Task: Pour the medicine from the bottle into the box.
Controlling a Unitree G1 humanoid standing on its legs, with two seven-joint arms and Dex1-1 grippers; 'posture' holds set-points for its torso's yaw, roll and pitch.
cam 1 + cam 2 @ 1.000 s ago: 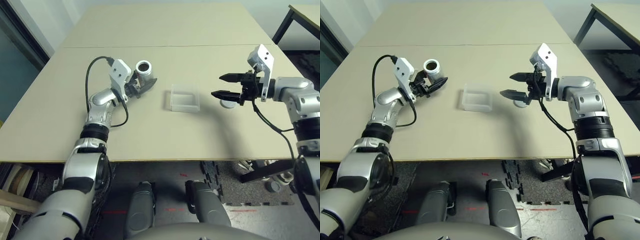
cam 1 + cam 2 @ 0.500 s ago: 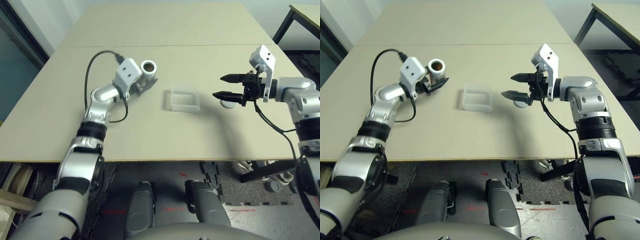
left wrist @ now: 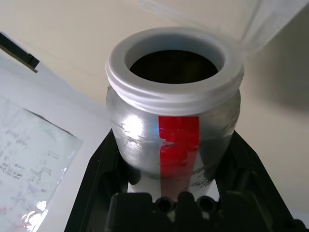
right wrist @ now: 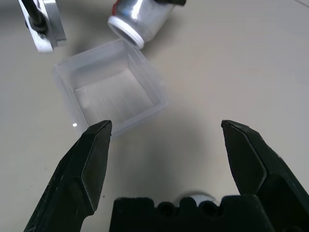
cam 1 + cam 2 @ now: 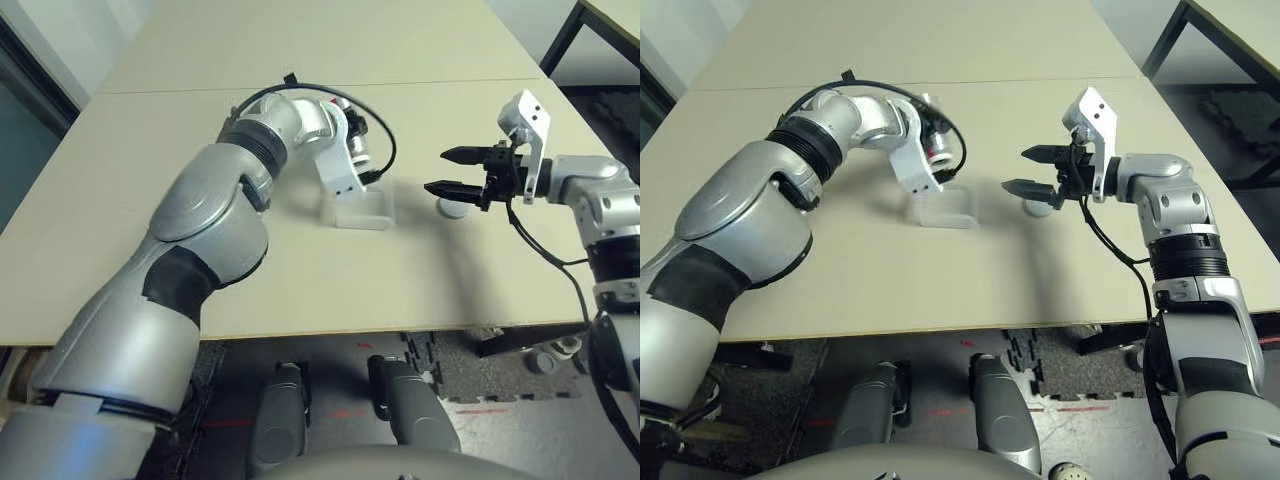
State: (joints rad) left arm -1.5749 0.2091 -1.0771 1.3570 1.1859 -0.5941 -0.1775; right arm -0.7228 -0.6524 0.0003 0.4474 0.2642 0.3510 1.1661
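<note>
Left arm (image 5: pixel 200 195) has swung in from left, bringing bottle (image 4: pixel 147 19) to box. My left gripper (image 3: pixel 174 133) grips bottle around its body; right gripper (image 5: pixel 436 171) waits, fingers wide, empty. Box (image 4: pixel 116 96) sits on table between grippers. Bottle, upright a second ago, now tips, mouth at box's rim. Pour looks imminent; I see no medicine in box. Must centre mouth, lest pieces miss.

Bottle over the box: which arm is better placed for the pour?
Probably the left: its gripper grips the bottle, mouth tilted down beside the box; the right gripper is empty.
</note>
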